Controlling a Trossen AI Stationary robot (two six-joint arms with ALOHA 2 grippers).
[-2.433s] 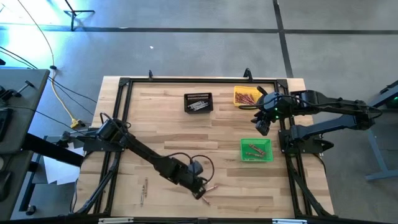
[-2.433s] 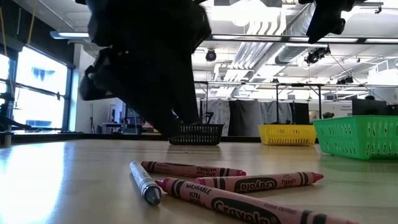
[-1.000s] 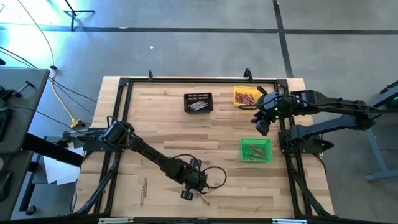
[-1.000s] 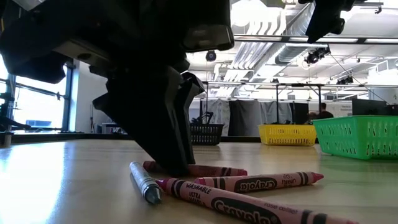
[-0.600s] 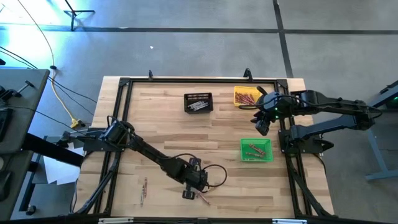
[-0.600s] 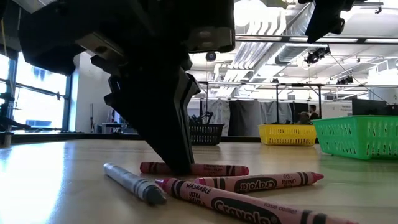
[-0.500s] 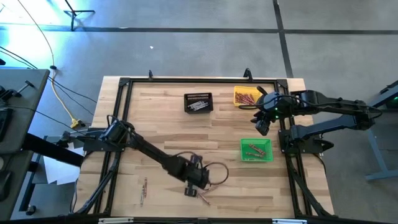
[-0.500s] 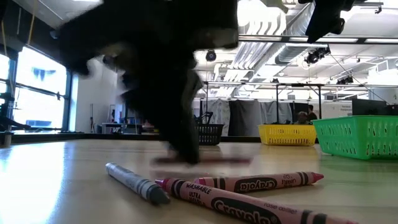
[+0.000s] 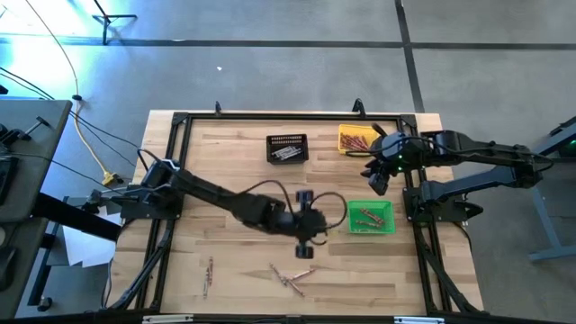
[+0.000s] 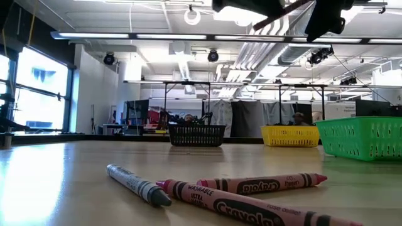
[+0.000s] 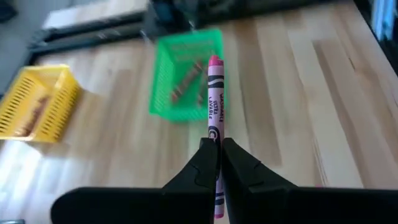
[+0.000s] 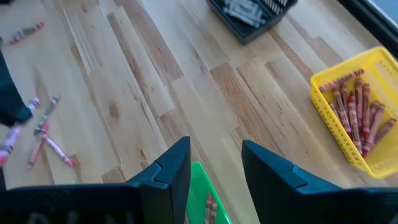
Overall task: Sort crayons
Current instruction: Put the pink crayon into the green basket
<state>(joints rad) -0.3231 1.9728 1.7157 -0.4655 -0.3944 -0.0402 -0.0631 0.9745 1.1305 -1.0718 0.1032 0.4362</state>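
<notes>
The left gripper (image 9: 307, 248) is raised above the table (image 9: 225, 171), out toward its middle and just short of the green bin (image 9: 372, 217). Its fingers (image 11: 205, 163) are closed on a pink crayon (image 11: 215, 112), which sticks out ahead of the tips; in the left wrist view the crayon's free end points toward the green bin. In the low view the held crayon shows as a thin dark stick near the top of the picture, well clear of the tabletop.

The right gripper (image 9: 378, 183) hangs over the table's right side, between the yellow bin (image 9: 357, 139) and the green bin. Its fingers (image 12: 177, 163) stand apart, with nothing between them.

Loose crayons (image 9: 286, 278) lie near the front edge of the table, in front of the left gripper. The low view shows three there: a grey crayon (image 10: 137, 184) and two reddish-pink ones (image 10: 264, 184) lying flat, close together, the grey one's tip just beside the nearer pink one. A further pair of crayons (image 9: 208, 275) lies apart toward the front left corner.

The green bin holds a few brownish crayons (image 9: 367, 217). The yellow bin, at the back right, holds a batch of reddish crayons (image 12: 356, 111). The black bin (image 9: 287, 148), at the back centre, holds grey crayons (image 12: 242, 9).
</notes>
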